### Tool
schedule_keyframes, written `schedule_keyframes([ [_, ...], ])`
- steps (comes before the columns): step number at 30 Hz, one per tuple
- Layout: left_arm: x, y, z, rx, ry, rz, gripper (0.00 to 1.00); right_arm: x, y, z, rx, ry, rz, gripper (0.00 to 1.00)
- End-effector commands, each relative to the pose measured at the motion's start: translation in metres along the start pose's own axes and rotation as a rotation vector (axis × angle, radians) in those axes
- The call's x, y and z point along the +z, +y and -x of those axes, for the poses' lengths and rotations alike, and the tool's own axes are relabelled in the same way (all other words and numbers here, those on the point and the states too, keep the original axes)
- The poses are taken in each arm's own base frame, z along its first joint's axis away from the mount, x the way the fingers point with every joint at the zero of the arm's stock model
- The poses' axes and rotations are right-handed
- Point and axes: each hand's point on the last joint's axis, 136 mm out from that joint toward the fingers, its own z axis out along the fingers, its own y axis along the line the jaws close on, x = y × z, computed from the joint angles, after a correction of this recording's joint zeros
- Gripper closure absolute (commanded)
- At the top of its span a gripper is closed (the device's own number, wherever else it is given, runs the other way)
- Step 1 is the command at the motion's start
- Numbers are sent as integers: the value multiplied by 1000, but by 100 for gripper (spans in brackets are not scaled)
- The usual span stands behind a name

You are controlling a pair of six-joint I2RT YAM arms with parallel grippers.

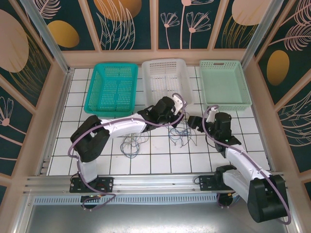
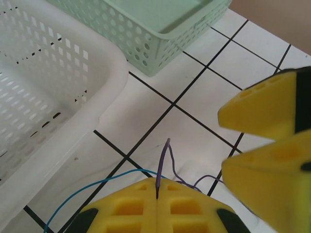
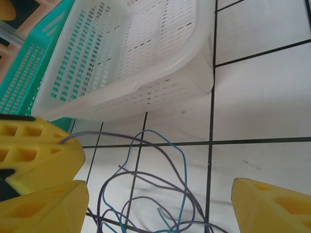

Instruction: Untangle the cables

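The cables (image 1: 181,137) lie as a loose tangle of thin purple and blue wires on the white tiles in front of the white basket. A second loop (image 1: 133,145) lies further left. My left gripper (image 2: 158,187) is shut on a purple cable (image 2: 165,158), whose bent end sticks up between the yellow pads. A blue cable (image 2: 97,185) runs off to the left beside it. My right gripper (image 3: 160,208) stands open just to the right of the left one, its fingers (image 3: 277,204) wide apart above the purple and blue loops (image 3: 180,194). Neither finger touches them.
Three baskets stand in a row at the back: teal (image 1: 112,90), white (image 1: 167,80) and mint green (image 1: 224,82). The white basket's wall (image 3: 146,92) is close behind the tangle. The two grippers (image 1: 176,112) (image 1: 194,122) are nearly touching.
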Motion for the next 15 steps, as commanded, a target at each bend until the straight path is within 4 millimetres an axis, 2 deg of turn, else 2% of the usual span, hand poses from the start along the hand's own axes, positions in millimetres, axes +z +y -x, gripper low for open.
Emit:
schedule_keyframes([
  [1, -10, -8, 23, -36, -72, -18, 100, 0, 14, 7, -30, -45, 50, 22],
  [6, -18, -13, 38, -66, -121, -34, 100, 2, 25, 1, -64, -36, 84, 20],
  [15, -41, -24, 66, -71, -205, -77, 100, 14, 8, -14, -42, 7, 29, 23],
])
